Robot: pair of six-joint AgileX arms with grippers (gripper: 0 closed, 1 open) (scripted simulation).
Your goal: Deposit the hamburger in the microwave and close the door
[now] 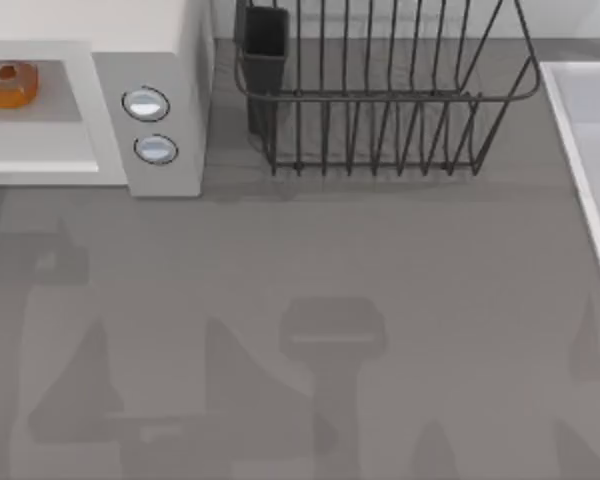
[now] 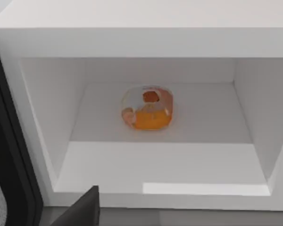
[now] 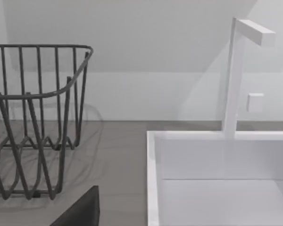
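Note:
The white microwave (image 1: 150,40) stands at the table's back left, and its grey panel carries two round knobs (image 1: 146,104). Its cavity is open to the front. The orange-brown hamburger (image 1: 10,84) lies on the cavity floor, and the left wrist view shows this hamburger (image 2: 147,108) near the middle, free of any grip. The door (image 2: 12,155) is a dark-faced panel swung open beside the cavity. A dark part of my left gripper (image 2: 80,212) hovers just outside the opening, holding nothing. A dark part of my right gripper (image 3: 80,209) faces the sink, away from the microwave.
A dark wire dish rack (image 1: 380,100) with a black cup holder (image 1: 265,35) stands right of the microwave at the back. A white sink (image 1: 590,150) with a tap (image 3: 236,75) takes up the right edge. Grey tabletop (image 1: 310,330) stretches across the front.

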